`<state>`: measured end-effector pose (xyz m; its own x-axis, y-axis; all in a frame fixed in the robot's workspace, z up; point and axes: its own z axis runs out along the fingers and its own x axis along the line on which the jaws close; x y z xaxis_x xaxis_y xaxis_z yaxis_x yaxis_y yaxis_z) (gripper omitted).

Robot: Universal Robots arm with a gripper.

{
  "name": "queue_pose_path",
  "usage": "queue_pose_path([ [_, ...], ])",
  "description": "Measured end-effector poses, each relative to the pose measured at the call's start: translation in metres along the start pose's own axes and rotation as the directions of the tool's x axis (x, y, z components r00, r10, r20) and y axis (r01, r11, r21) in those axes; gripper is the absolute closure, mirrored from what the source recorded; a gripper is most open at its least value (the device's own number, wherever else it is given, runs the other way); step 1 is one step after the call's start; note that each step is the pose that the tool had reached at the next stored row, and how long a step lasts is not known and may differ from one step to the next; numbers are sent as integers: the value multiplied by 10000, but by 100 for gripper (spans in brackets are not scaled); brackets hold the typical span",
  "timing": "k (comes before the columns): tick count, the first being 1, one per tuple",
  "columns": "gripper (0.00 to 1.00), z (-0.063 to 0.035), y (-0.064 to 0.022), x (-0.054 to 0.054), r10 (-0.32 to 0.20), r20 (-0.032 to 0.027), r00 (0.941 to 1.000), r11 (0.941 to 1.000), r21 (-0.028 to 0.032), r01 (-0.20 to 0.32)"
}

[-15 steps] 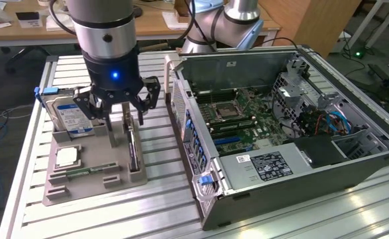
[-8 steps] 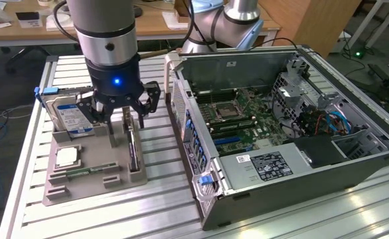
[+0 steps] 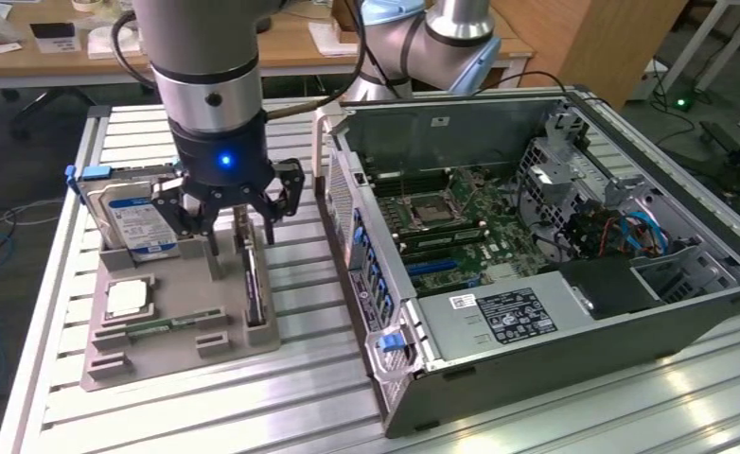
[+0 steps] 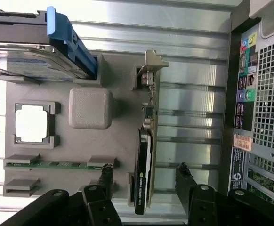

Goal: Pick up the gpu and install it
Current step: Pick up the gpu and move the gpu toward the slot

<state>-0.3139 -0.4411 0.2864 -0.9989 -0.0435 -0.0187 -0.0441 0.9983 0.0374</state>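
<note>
Arm vertical, claw (image 3: 237, 232) pointing down, jaws apart.

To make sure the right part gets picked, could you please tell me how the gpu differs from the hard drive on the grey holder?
The gpu is a thin black card standing on edge; the hard drive is thicker, silver with a blue label. The open gripper straddles the gpu, while the hard drive sits apart from it, at the exterior view's left. Both rest in the grey holder.

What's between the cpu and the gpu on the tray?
In the wrist view, a raised grey block of the tray stands between the cpu and the gpu; the rest of that stretch is bare tray.
</note>
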Motion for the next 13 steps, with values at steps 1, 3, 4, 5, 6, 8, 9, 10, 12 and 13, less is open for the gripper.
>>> queue_pose_path([
  [1, 35, 18, 1, -2, -1, 0, 10000, 10000, 0, 1],
  [3, 35, 56, 2, -3, -1, 0, 10000, 10000, 0, 1],
  [4, 35, 73, 1, -4, 1, 0, 10000, 10000, 1, -1],
  [5, 35, 91, 1, -4, 2, 0, 10000, 10000, 1, -2],
  [6, 35, 109, 0, -5, 3, 0, 10000, 10000, 1, -3],
  [8, 35, 147, -2, -9, 1, 0, 10000, 10000, 2, -1],
  [9, 35, 165, -3, -12, 0, 0, 10000, 10000, 3, 0],
  [10, 35, 183, -4, -15, 0, 0, 10000, 10000, 5, 0],
  [12, 35, 219, -5, -18, 1, 0, 10000, 10000, 10, -1],
  [13, 35, 237, -5, -20, 2, 1, 10000, 10000, 13, -2],
])
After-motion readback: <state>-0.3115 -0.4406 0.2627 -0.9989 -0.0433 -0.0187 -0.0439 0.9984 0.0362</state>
